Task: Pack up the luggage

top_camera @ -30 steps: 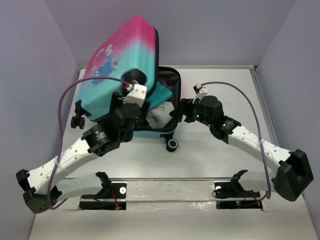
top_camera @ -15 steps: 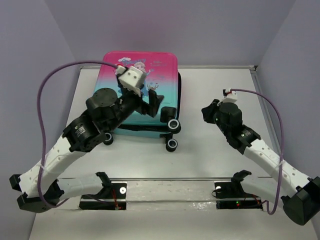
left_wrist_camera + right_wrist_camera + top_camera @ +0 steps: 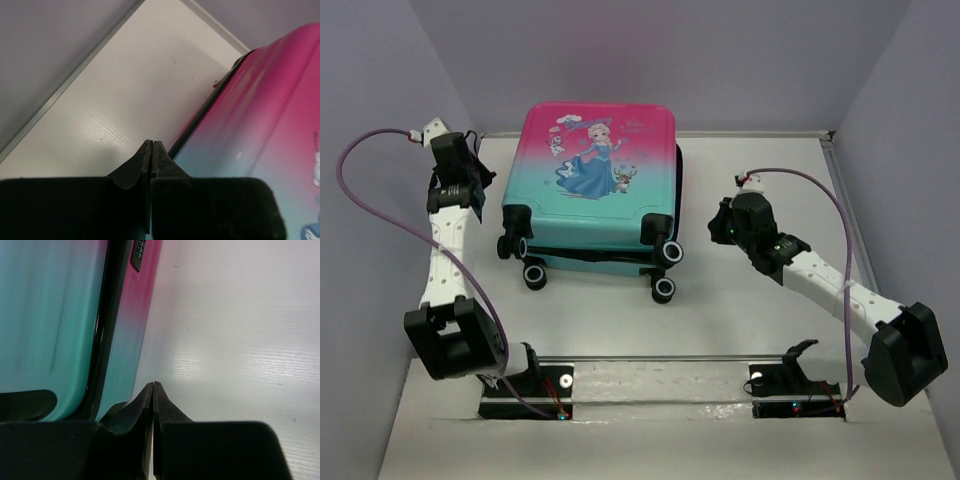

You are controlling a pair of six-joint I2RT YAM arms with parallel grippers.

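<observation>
The left gripper (image 3: 152, 142) has retreated from the now-closed luggage (image 3: 595, 200) to the counter's (image 3: 750, 320) left edge. It and the right gripper (image 3: 153, 384) are pressed together, empty.

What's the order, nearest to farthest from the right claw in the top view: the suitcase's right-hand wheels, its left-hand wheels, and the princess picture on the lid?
Measured from the right claw:
1. Right-hand wheels: just to its left, at the near right corner of the luggage.
2. Princess picture: mid-lid, farther back and left.
3. Left-hand wheels: at the near left corner.
</observation>
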